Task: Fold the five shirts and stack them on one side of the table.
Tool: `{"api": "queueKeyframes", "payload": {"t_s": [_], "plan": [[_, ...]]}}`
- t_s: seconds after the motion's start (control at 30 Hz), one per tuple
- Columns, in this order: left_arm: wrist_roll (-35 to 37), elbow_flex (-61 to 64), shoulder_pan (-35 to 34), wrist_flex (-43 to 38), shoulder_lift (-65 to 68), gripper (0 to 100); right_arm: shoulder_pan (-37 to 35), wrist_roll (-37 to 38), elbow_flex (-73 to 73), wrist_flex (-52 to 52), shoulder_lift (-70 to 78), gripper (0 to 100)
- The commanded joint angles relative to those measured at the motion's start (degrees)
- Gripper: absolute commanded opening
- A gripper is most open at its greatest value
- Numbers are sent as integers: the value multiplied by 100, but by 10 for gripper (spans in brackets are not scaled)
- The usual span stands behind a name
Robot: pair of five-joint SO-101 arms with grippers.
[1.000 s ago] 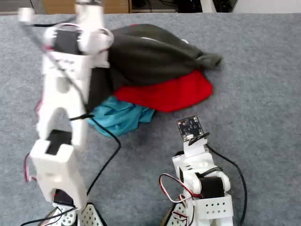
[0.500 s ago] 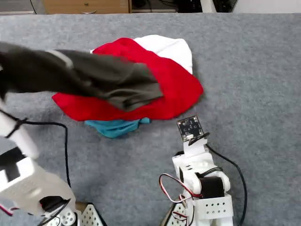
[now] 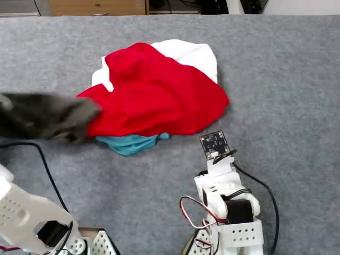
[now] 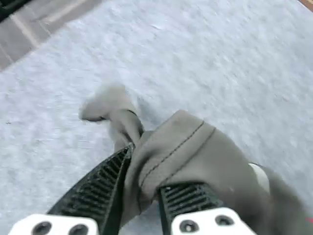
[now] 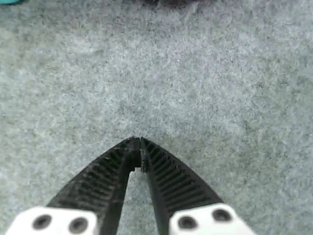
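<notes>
A dark grey shirt (image 3: 45, 116) hangs stretched at the table's left edge, its right end still over the red shirt's left corner. In the left wrist view my left gripper (image 4: 142, 161) is shut on a fold of this grey shirt (image 4: 195, 156). A red shirt (image 3: 154, 95) tops the pile in the middle of the table, with a white shirt (image 3: 186, 52) under it at the back and a teal shirt (image 3: 130, 142) peeking out at the front. My right gripper (image 5: 140, 159) is shut with nothing in it, just above bare carpet near the front of the table.
Grey carpet (image 3: 287, 90) covers the table, with open room right of the pile. The right arm's base (image 3: 228, 210) and its cables sit at the front centre. The left arm's base (image 3: 32, 223) stands at the front left corner.
The left arm has dragged the grey shirt mostly off the pile to the left, uncovering the red and white shirts. The right arm has kept still.
</notes>
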Motion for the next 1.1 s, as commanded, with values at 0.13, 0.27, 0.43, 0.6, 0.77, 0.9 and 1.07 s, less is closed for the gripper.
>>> {"api": "queueKeyframes", "payload": {"t_s": [0.13, 0.27, 0.43, 0.6, 0.77, 0.9, 1.07], "plan": [[-35, -413, -712, -589, -75, 18, -84, -9, 4, 26, -541, 5], [-18, -1029, -730, -343, -75, 18, -84, -9, 4, 26, -541, 5], [-44, -1345, -53, 334, -31, 18, -84, -9, 4, 26, -532, 5], [-264, -1064, 686, 624, -13, 25, -84, -9, 4, 26, -532, 5], [-853, -519, 879, 615, -22, 160, -84, -9, 4, 26, -532, 5], [-897, -492, 862, 607, -22, 218, -84, -9, 4, 26, -532, 5], [-905, -510, 914, 607, -75, 218, -84, -9, 4, 26, -532, 5]]}}
